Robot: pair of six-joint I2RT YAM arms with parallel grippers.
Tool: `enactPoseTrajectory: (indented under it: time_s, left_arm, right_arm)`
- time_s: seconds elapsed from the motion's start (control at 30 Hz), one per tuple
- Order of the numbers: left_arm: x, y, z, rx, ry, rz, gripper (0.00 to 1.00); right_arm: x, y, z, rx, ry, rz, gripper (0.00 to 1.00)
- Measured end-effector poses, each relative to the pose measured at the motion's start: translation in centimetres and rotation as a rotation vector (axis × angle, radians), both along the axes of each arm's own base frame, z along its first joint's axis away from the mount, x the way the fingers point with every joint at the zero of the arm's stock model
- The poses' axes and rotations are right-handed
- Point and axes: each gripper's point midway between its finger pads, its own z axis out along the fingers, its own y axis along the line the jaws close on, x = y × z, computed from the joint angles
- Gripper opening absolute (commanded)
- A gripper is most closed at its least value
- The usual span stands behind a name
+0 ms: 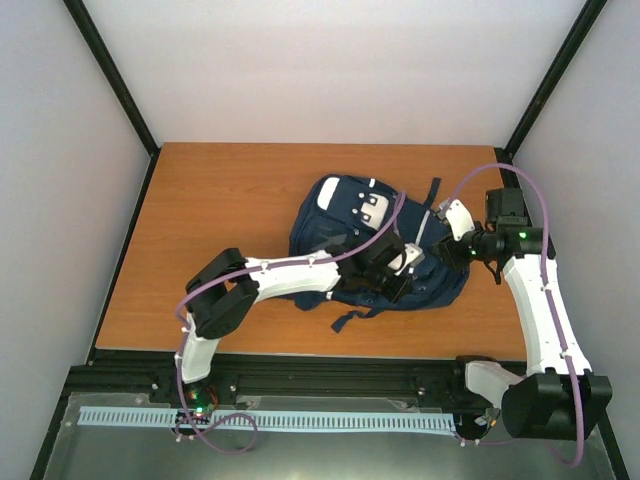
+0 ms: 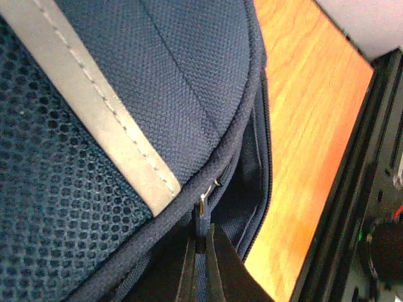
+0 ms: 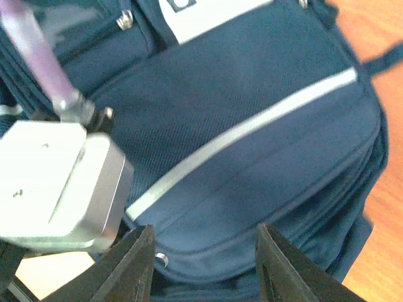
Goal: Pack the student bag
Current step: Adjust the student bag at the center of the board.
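A: Where is the student bag [image 1: 335,215]?

B: Lying flat on the wooden table [image 1: 220,220], right of the middle, with its white patches toward the far side. Both arms reach over it.

A: And the left gripper [image 2: 203,242]?

B: Clamped tight on the zipper pull [image 2: 201,211] at the bag's piped edge, just below a pale grey stripe [image 2: 107,119]. Beside the pull the zip stands a little apart, dark inside.

A: The right gripper [image 3: 204,255]?

B: Its fingers are parted, with nothing between them. It hangs over the navy panel near the bag's right side — whether the tips touch the fabric I cannot tell.

A: What else does its camera see?

B: The left arm's silver-white wrist block [image 3: 63,182] and its purple cable [image 3: 38,56], close on the left, over the bag. A strip of bare table shows at the right edge.
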Motion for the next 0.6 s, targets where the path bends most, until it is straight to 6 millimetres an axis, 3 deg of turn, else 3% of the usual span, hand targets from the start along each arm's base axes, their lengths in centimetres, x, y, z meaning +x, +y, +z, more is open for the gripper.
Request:
enactPoseTrajectory:
  time_s: [0.07, 0.17, 0.23, 0.37, 0.6]
  left_arm:
    - [1.0, -1.4, 0.1, -0.036, 0.007, 0.009, 0.11]
    - [1.9, -2.5, 0.0, -0.071, 0.020, 0.025, 0.33]
    - [2.1, -2.8, 0.1, -0.090, 0.035, 0.029, 0.41]
    - [1.7, -2.9, 0.9, -0.122, 0.061, 0.036, 0.46]
    - [1.2, 1.0, 4.0, -0.138, 0.037, 0.125, 0.47]
  right_arm:
    - [-0.4, -0.9, -1.2, -0.028, 0.032, -0.022, 0.45]
    - [-0.7, -2.1, -2.2, -0.058, 0.059, -0.051, 0.44]
    - [-0.8, -2.6, -2.6, -0.069, 0.067, -0.059, 0.44]
    - [-1.4, -2.9, -3.7, -0.089, 0.091, -0.046, 0.45]
    - [-3.8, -2.3, -6.7, -0.095, 0.172, 0.033, 0.44]
